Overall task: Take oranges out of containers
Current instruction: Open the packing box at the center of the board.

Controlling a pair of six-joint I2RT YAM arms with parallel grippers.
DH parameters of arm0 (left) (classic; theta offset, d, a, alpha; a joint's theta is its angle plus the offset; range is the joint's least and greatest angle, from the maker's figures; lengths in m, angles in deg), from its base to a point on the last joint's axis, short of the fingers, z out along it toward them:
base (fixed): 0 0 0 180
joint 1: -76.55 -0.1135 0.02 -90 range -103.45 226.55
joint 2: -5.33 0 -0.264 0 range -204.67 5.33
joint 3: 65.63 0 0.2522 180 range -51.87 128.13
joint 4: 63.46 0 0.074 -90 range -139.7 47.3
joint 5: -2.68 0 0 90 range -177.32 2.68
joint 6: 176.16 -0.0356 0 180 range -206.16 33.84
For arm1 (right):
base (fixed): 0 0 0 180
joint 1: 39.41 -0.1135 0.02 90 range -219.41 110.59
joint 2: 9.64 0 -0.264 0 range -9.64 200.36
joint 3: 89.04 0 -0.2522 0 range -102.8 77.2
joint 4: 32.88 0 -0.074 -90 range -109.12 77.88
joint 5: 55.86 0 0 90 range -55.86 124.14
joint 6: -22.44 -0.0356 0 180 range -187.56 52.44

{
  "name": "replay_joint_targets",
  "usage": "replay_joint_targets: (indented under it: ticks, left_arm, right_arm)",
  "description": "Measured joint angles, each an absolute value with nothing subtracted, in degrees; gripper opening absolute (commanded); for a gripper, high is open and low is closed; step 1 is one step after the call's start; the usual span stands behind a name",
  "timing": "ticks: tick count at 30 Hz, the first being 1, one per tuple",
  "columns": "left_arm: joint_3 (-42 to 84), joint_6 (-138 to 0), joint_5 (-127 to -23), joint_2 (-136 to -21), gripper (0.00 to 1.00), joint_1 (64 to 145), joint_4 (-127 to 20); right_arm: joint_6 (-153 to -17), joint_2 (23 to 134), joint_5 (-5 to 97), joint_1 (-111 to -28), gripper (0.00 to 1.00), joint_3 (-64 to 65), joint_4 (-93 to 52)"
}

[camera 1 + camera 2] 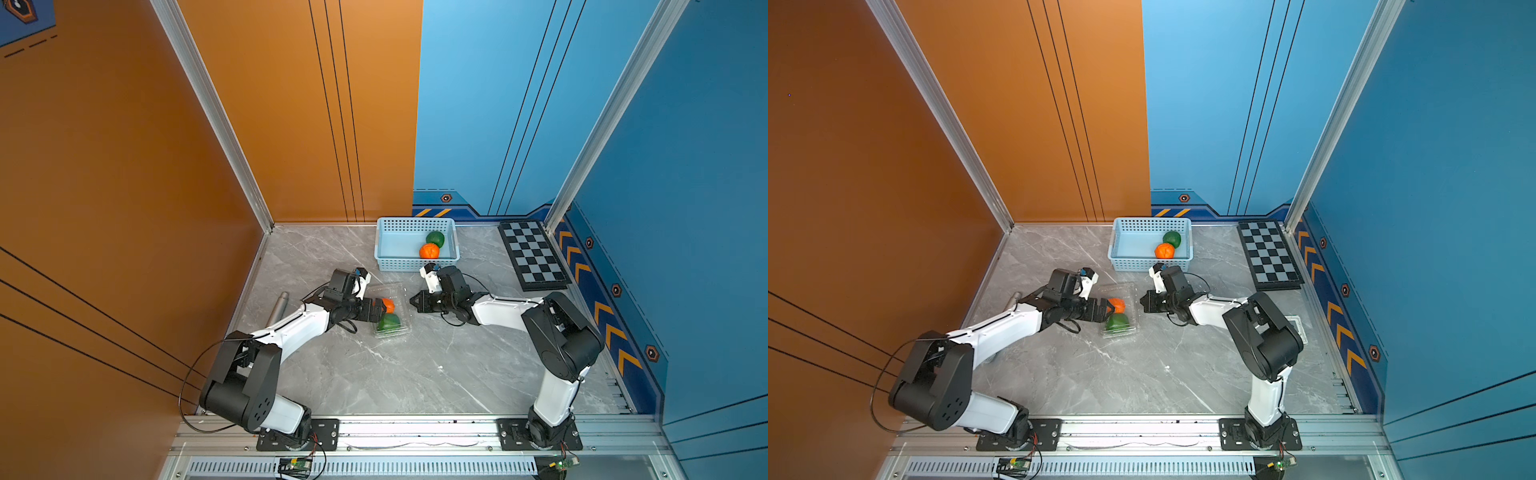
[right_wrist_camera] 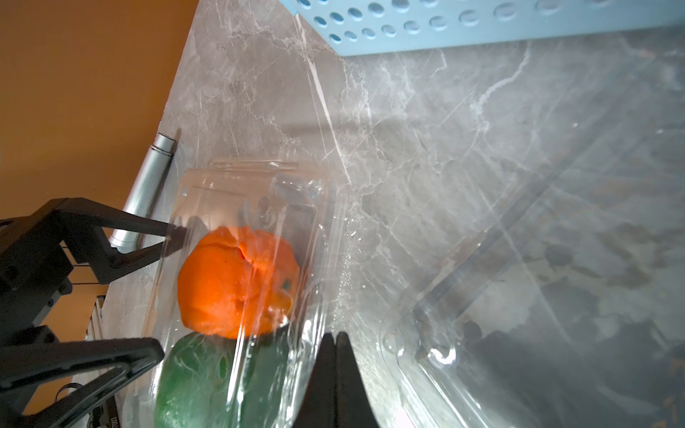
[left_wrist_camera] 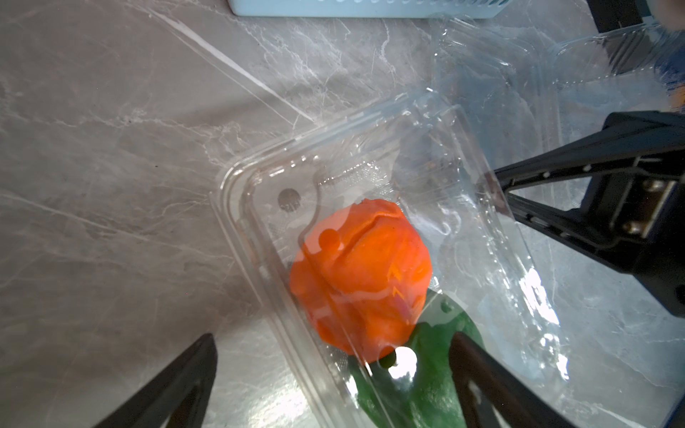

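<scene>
On the counter [image 1: 374,374] left of centre, your left tool [image 1: 382,311] hangs wide open at the clear clamshell container [image 3: 237,207], where the orange [image 3: 361,276] sits beside a green fruit [image 2: 200,381]. One finger looks to be outside the wall, so closing now could crush plastic rather than grip fruit. Further right, your right tool [image 1: 412,301] is closed at the lid's edge. If it slips, the lid may spring back.

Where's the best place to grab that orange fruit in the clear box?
Probably across its round middle, from straight above: the orange fruit sits low in the clear clamshell box, walls close around it, the green fruit against one side.
</scene>
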State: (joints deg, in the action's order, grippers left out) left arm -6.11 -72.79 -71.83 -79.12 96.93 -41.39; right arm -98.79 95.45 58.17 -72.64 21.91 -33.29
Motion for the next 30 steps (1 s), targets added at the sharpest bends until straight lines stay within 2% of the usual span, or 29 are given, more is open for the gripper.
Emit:
replay_joint_targets:
  ticks: [30]
  left_arm:
    - [-4.7, -72.6, -70.6, -83.9, 0.98, 97.6, -45.8]
  right_arm:
    - [-101.1, 94.6, 58.2, -77.3, 0.00, 23.6, -35.2]
